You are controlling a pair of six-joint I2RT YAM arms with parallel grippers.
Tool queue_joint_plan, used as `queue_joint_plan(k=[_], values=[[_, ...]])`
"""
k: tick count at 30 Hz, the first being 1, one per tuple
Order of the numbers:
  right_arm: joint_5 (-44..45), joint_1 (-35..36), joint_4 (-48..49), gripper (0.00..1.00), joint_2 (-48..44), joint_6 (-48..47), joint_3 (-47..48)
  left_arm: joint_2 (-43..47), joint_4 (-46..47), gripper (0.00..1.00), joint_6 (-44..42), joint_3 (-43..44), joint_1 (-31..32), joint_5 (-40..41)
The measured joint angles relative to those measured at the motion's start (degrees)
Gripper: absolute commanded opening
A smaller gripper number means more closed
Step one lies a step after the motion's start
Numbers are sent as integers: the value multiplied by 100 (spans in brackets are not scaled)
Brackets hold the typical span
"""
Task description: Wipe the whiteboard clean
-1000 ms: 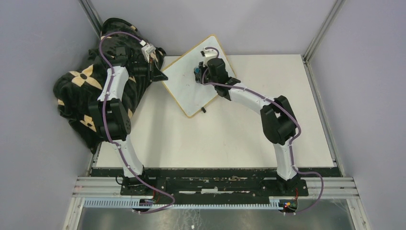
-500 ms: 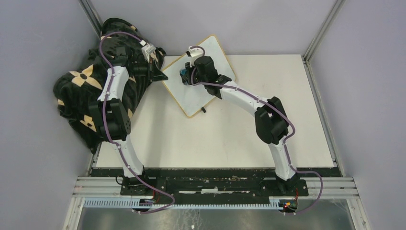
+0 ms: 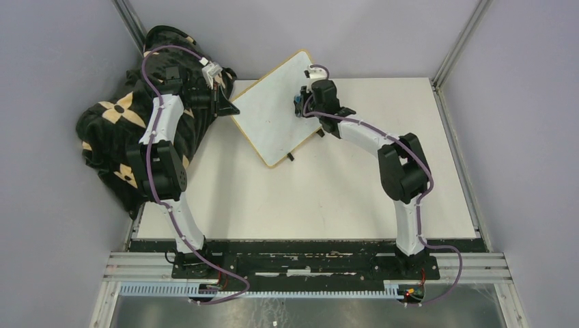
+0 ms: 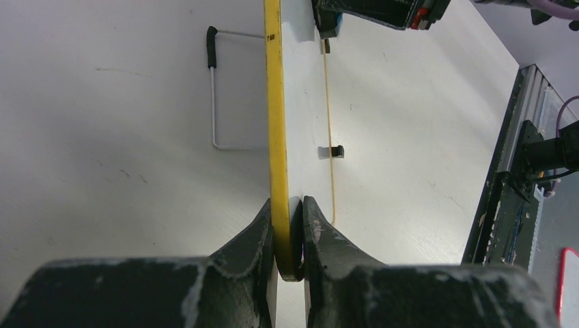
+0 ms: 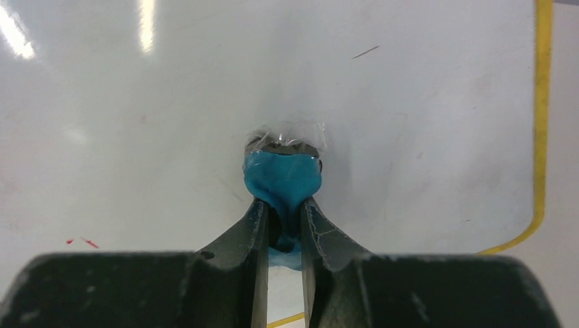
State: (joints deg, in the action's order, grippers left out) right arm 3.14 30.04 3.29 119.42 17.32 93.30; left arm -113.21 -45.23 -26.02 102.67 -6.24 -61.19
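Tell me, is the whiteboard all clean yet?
Not quite. The whiteboard is mostly white, but tiny red marks show low on the left in the right wrist view.

whiteboard cropped by frame edges, tiny red marks, possibly ink

The left arm rises along the left side with its elbow folded, and the left gripper has its fingers clamped on the whiteboard frame. The right arm reaches forward and inward, and the right gripper points toward the whiteboard, pinching a blue eraser.
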Motion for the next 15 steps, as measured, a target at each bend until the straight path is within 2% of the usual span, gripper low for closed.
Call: queue_joint_plan(k=[7,15], values=[[363,798,4,1,0,-94,68,0,-26,3,4,0,-2,2],[184,1714,-9,0,164,-140,299,2,-20,3,2,-20,7,-22]])
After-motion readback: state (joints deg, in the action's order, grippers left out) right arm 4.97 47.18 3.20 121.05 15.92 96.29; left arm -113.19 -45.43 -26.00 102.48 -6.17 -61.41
